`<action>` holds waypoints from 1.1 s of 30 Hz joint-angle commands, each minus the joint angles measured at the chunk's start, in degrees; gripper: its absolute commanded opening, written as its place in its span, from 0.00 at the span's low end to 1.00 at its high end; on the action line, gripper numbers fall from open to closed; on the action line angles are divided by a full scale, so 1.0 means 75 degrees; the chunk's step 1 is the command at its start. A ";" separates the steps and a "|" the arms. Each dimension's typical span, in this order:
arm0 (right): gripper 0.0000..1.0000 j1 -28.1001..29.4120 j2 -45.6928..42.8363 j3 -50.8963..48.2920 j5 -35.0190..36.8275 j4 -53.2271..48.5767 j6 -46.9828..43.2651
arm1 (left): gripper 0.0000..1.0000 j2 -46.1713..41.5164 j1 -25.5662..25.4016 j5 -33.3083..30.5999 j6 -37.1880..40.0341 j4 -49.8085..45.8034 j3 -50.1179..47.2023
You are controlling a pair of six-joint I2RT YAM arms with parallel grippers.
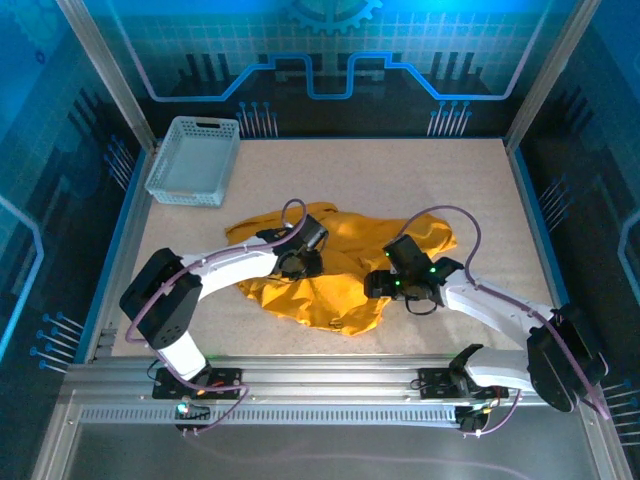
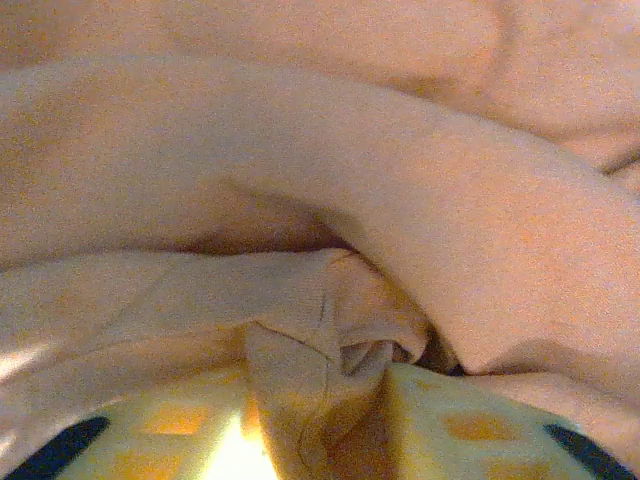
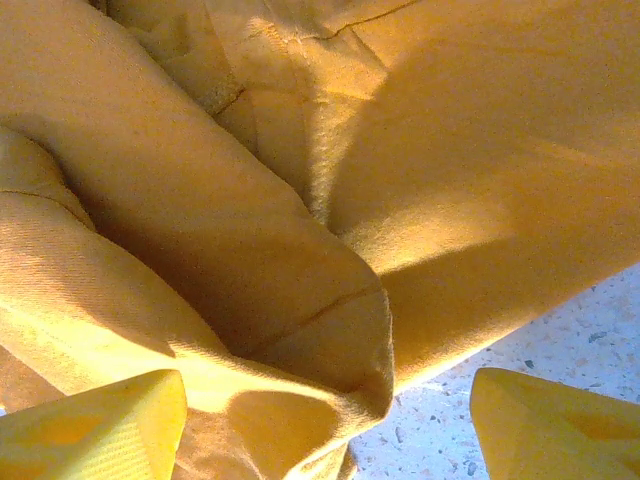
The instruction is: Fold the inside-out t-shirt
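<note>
Both grippers are down on a mustard-yellow soft cloth t-shirt (image 1: pixel 335 295). It lies crumpled in a loose heap on the speckled beige table (image 1: pixel 420 180), around the middle and somewhat toward the near edge. A light grey plastic lattice basket (image 1: pixel 195 160) sits well apart from it, at the far left corner.

The left gripper (image 1: pixel 298 262) presses into the left part of the heap. In its wrist view its fingers (image 2: pixel 470 425) stand partly apart with a bunched fold of the t-shirt between them, and the jaws are still closing on the cloth.

The right gripper (image 1: pixel 382 285) sits at the heap's right part. Its wrist view shows its fingers (image 3: pixel 560 420) spread wide and released. A thick rolled fold of the t-shirt lies between them, close to one finger, and bare table shows beside the other.
</note>
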 commanded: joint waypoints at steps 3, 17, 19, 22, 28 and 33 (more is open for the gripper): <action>0.76 0.0083 0.0030 0.0416 0.0329 -0.0338 -0.0137 | 0.18 -0.0950 -0.0532 -0.0268 -0.0310 0.0621 -0.0840; 0.72 0.1073 0.0769 0.1042 0.0243 -0.0222 -0.0022 | 0.00 -0.3189 -0.2222 -0.0280 -0.2049 0.2806 -0.4533; 0.71 0.1177 0.1068 0.1087 0.0227 -0.0135 0.0037 | 0.03 -0.3266 -0.2335 -0.0308 -0.2185 0.2749 -0.4640; 0.72 0.1452 0.1407 0.1233 0.0367 -0.0226 0.0112 | 0.14 -0.3478 -0.2371 -0.0409 -0.2151 0.2420 -0.4673; 0.74 0.1752 0.1636 0.1258 0.1196 -0.0936 0.0391 | 0.41 -0.4210 -0.2365 -0.1580 -0.1341 0.0276 -0.3765; 0.71 0.1757 0.1233 0.0698 0.1469 -0.0973 0.0625 | 0.46 -0.4300 -0.2373 -0.1961 -0.0142 -0.0316 -0.2798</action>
